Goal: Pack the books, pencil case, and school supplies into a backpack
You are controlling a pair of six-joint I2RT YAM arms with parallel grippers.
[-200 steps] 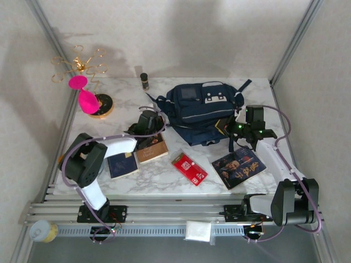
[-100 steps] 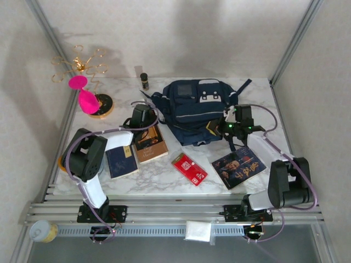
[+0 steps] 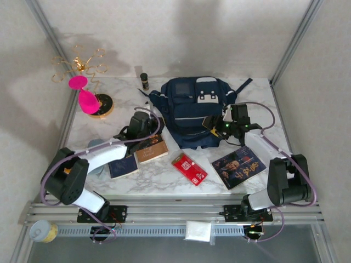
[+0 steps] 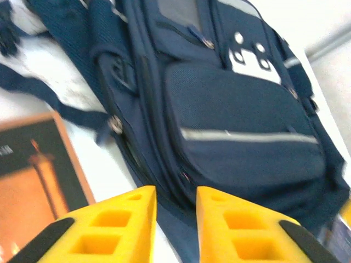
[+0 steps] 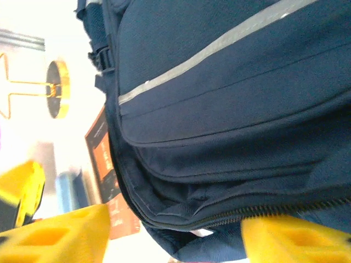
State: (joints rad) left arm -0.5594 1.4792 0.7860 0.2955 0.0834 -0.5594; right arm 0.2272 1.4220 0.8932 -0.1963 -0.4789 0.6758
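Note:
The navy backpack (image 3: 193,109) lies at the middle back of the table, its zip (image 5: 285,207) running along the lower edge. My left gripper (image 3: 155,129) sits at its left lower corner; its yellow fingers (image 4: 131,211) stand a little apart, open, with the bag's edge (image 4: 175,181) just beyond the gap. My right gripper (image 3: 213,125) is wide open at the bag's right lower edge, its fingers (image 5: 66,233) either side of the zipped seam. The brown book (image 3: 151,149), navy book (image 3: 122,165) and portrait book (image 3: 238,166) lie flat in front. The pencil case is partly hidden under my left arm.
A flat red rectangle with a white label (image 3: 189,168) lies between the books. A gold wire stand with a pink piece (image 3: 88,98) is at the back left, and a small dark bottle (image 3: 144,81) stands left of the bag. Metal frame posts border both sides.
Both grippers were shut and now stand open. The backpack has shifted left and back. The right gripper has moved left along the bag's edge; the left arm has swung lower.

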